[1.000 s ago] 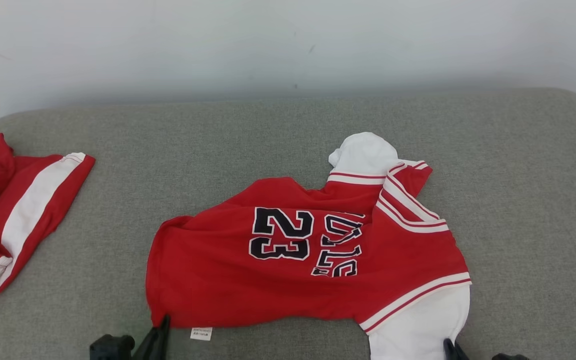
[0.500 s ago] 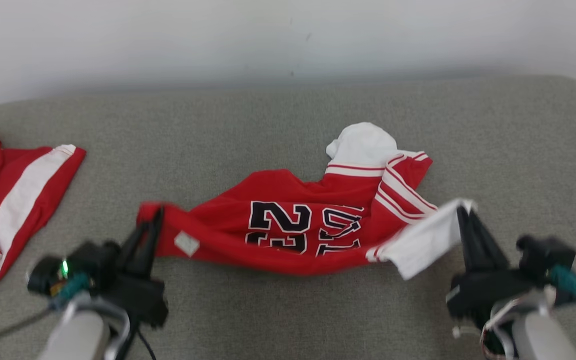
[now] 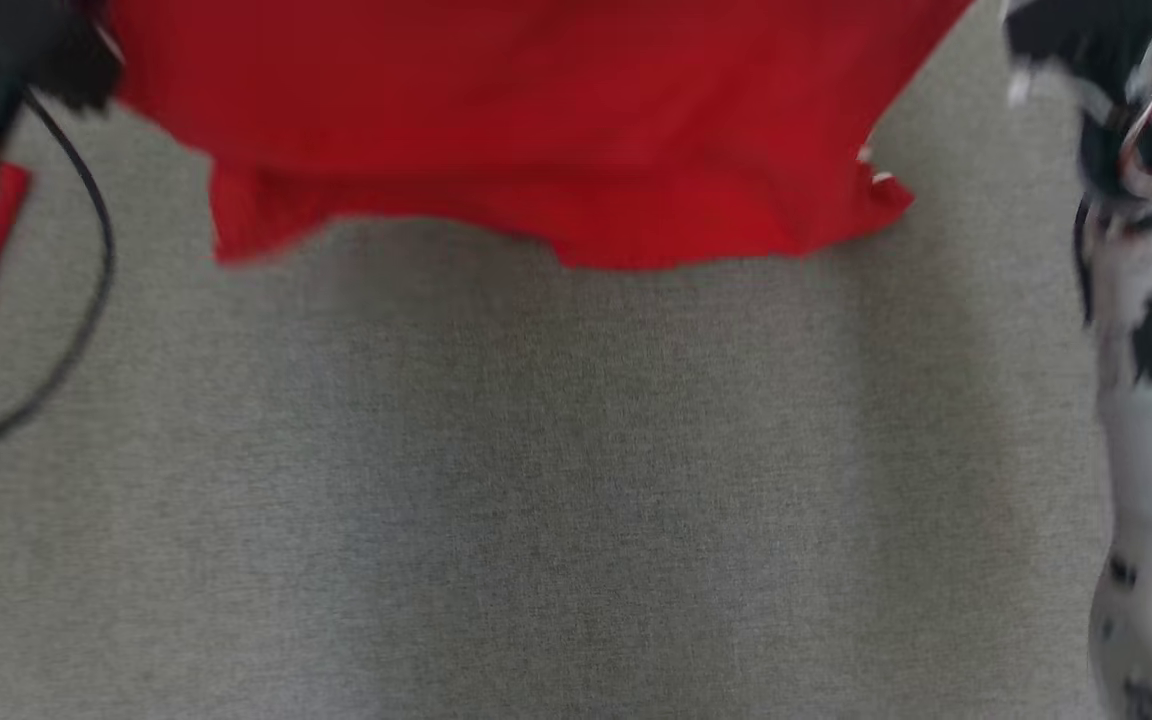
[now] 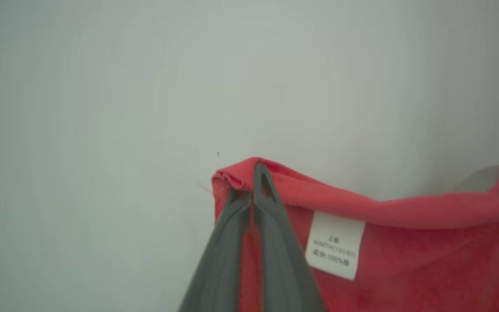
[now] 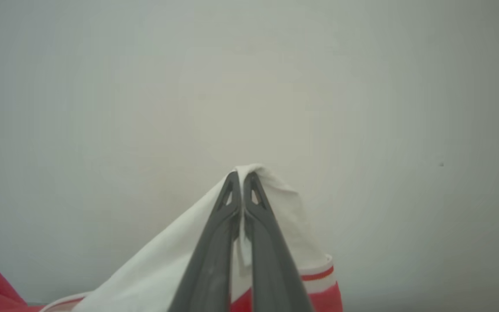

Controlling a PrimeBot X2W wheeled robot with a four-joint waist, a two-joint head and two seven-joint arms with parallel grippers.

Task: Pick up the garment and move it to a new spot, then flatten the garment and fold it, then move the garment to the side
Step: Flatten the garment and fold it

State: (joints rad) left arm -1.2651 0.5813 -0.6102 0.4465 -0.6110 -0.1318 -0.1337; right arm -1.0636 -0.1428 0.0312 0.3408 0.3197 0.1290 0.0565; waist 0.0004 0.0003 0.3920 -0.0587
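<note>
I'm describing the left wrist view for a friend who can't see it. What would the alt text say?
The left gripper, jaws shut, pinches a bunched corner of a red garment that stretches off to the right. A white label sits beside the grip; a plain pale wall is behind.

The left gripper [image 4: 249, 182] has two long dark grey fingers [image 4: 277, 247], tapering to slim tips, each with a narrow slot near the end; the right gripper [image 5: 242, 182] looks alike. In the head view the right forearm [image 3: 1151, 470] is pale with black patches (blurred), thin red and white wires [image 3: 1141, 120] above it. A black cable [image 3: 91, 290] loops at the left.
</note>
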